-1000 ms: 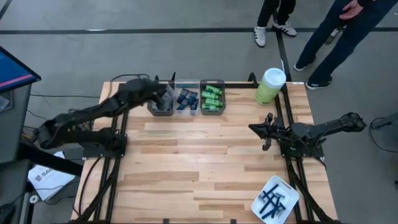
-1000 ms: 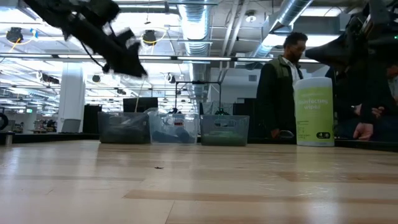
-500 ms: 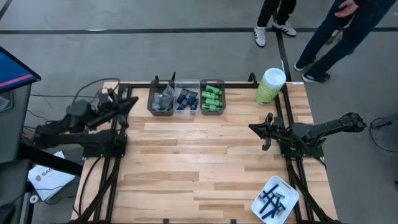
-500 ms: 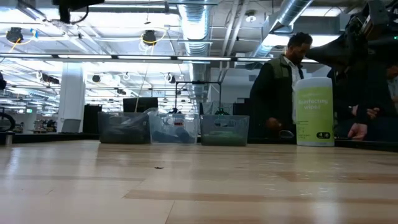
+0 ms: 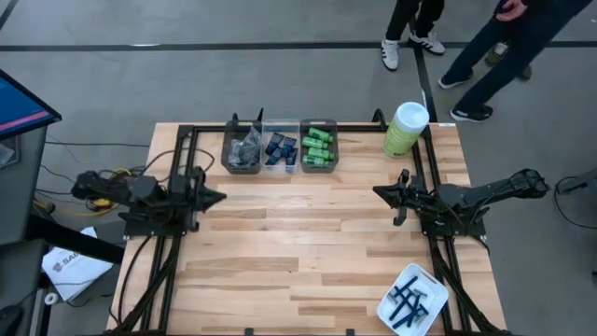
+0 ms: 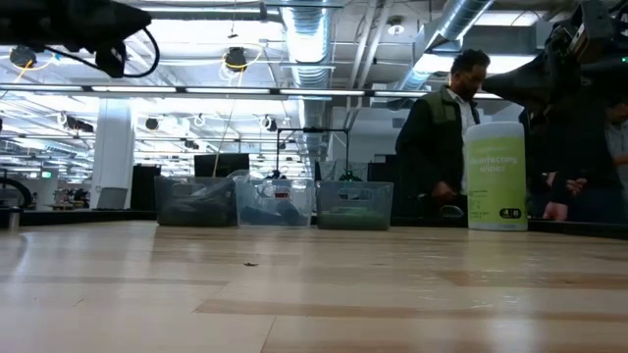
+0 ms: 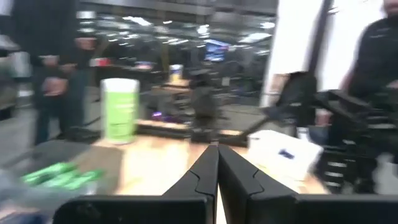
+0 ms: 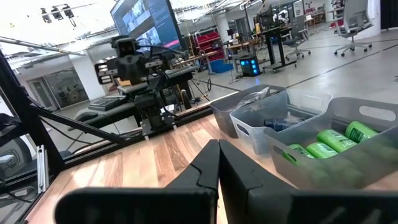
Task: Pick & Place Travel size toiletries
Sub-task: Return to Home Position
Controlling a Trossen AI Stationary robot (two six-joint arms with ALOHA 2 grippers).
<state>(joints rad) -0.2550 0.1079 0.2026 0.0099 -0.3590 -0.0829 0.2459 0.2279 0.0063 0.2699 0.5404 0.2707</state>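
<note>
1. The counter [image 5: 308, 247] carries a row of three bins [image 5: 280, 161] at its far edge. All positions below refer to this row.
2. The left arm [image 5: 140, 194] is folded back, near the row on its own side. The right arm [image 5: 466, 198] waits well apart from the row, on the other side.
3. The canister [image 5: 405, 129] stands just beside the row. The tray [image 5: 384, 306] lies well apart from it and holds what are probably razors [image 5: 410, 299].
4. The row holds packets [image 5: 244, 151], navy packs [image 5: 280, 147] and green bottles [image 5: 318, 147].
5. The left tool [image 5: 216, 197] and the right tool [image 5: 381, 192] each have their fingers pressed together, holding nothing.
6. To home well, settle the left arm slowly onto its base and point the tool away from the bin rims. Do not disturb the sorted items.
</note>
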